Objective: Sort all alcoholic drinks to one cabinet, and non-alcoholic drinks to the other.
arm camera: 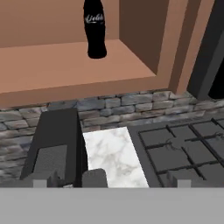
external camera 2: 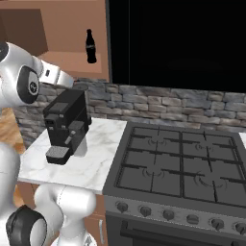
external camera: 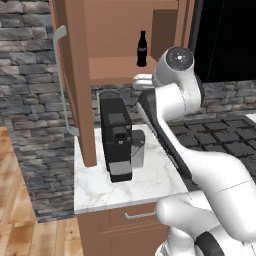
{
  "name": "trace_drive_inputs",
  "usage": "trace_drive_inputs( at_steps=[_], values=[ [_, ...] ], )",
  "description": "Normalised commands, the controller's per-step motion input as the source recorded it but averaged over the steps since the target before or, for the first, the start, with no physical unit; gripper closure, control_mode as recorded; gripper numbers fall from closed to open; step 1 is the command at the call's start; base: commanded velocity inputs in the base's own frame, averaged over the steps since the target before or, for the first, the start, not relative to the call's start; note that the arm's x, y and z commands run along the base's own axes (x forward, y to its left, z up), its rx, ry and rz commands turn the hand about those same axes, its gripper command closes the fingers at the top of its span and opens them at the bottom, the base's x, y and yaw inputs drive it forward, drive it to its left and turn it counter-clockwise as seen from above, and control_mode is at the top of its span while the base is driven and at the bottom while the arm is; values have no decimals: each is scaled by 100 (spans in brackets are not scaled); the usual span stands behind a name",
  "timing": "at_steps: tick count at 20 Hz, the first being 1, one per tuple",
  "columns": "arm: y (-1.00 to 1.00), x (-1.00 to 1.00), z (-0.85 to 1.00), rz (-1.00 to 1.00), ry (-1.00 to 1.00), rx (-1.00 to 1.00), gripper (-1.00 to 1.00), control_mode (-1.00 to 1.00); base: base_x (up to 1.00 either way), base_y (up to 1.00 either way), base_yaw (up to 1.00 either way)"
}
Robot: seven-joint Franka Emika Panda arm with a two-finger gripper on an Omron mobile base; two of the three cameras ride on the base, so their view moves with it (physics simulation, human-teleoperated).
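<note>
A small black cola-style bottle [external camera: 142,49] [external camera 2: 90,46] [arm camera: 95,29], one of the non-alcoholic drinks, stands upright near the right wall of the open brown cabinet's shelf [external camera: 112,67] [arm camera: 52,65]. My gripper [arm camera: 111,182] is open with nothing between its fingertips. It hangs below and in front of the shelf edge, apart from the bottle. In the left base view the white hand [external camera: 142,80] sits just under the shelf's right end. The alcoholic drinks are out of view.
The cabinet door [external camera: 75,75] stands swung open to the left, with its grey handle [external camera: 62,80]. A black coffee machine [external camera: 116,137] [external camera 2: 67,120] stands on the marble counter [external camera: 150,180] below the hand. A dark stove [external camera 2: 178,163] lies to the right.
</note>
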Motion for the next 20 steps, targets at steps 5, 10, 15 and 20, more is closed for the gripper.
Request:
trace_drive_inputs(
  at_steps=[5,10,15,20],
  values=[
    [-29,-99,-59,0,0,1,-100,-100,0,0,0],
    [-60,-84,-68,0,0,4,-100,-100,0,0,0],
    [-62,-39,-64,0,9,8,-100,-100,0,0,0],
    [-49,-1,-57,0,18,8,-100,-100,0,0,0]
  ],
)
